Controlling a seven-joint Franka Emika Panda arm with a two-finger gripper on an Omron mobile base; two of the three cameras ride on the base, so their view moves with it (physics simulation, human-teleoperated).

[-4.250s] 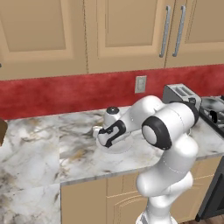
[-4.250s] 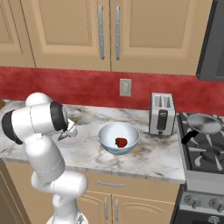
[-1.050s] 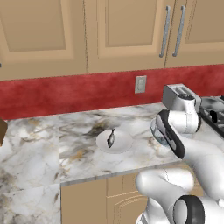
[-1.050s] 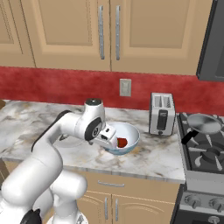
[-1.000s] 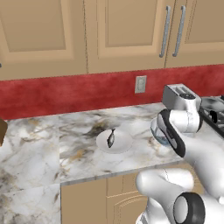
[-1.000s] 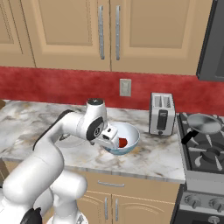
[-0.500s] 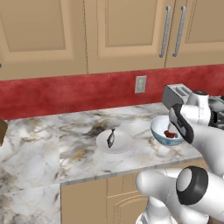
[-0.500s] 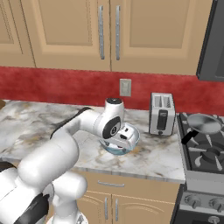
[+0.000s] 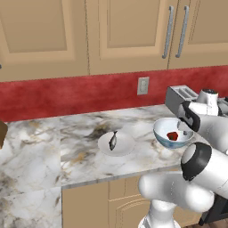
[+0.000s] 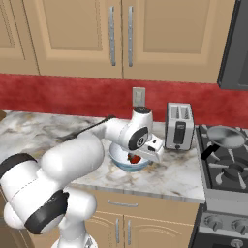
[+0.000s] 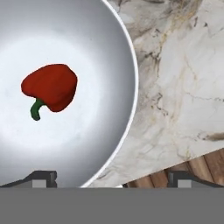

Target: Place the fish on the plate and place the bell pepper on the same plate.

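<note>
The dark grey fish (image 9: 113, 140) lies on the white plate (image 9: 126, 146) in the middle of the counter. To its right the red bell pepper (image 9: 172, 136) (image 10: 134, 158) sits inside the blue-tinted bowl (image 9: 161, 129) (image 10: 121, 163). My gripper (image 9: 183, 130) (image 10: 147, 156) (image 11: 113, 179) hangs open just above the bowl's right side and holds nothing. In the hand view the bell pepper (image 11: 50, 89) lies up and to the left of the fingertips (image 11: 41, 177), and the bowl's rim (image 11: 133, 83) runs between them.
A silver toaster (image 10: 178, 126) (image 9: 180, 97) stands right behind the bowl. Further right is the stove with a grey frying pan (image 10: 225, 137). The counter's front edge (image 11: 175, 153) lies close below the bowl. Bare marble (image 9: 40, 151) stretches left of the plate.
The arm has swung right from the plate to over the bowl and stretched forward. The fish stays on the plate. The jaws stayed open.
</note>
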